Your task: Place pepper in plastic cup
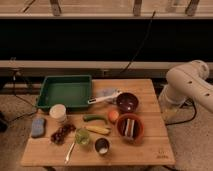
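The pepper (94,118), slim and dark green, lies on the wooden table (150,150) near its middle. The plastic cup (82,137), translucent yellow-green, stands upright a little in front and to the left of it, apart from it. My white arm (186,84) hangs folded off the table's right side, well away from both. My gripper shows blurrily in the camera view, below the arm's upper links.
A yellow vegetable (98,129) and an orange fruit (113,115) lie beside the pepper. A dark metal cup (102,146), white container (58,112), green tray (65,91), dark bowl (127,102), brown bowl (130,127), blue sponge (37,126) and dark red cluster (62,133) crowd the table.
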`<move>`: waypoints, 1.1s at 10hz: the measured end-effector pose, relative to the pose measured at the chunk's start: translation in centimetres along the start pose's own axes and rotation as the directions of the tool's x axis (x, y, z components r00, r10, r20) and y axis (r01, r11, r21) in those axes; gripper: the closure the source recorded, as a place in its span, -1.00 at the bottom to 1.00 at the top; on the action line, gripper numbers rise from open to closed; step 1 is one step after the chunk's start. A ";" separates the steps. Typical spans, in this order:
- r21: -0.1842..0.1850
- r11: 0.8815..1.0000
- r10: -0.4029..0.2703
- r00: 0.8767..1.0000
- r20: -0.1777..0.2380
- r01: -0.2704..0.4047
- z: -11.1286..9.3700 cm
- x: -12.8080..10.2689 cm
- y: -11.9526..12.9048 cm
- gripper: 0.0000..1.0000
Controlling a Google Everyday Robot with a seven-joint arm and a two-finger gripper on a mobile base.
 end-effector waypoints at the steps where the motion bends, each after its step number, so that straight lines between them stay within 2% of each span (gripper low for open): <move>1: 0.000 1.000 0.000 1.000 0.000 0.000 0.0 0.0 0.0 -0.30; 11: -0.005 1.000 -0.007 1.000 0.000 0.007 0.5 -0.3 -0.3 -0.30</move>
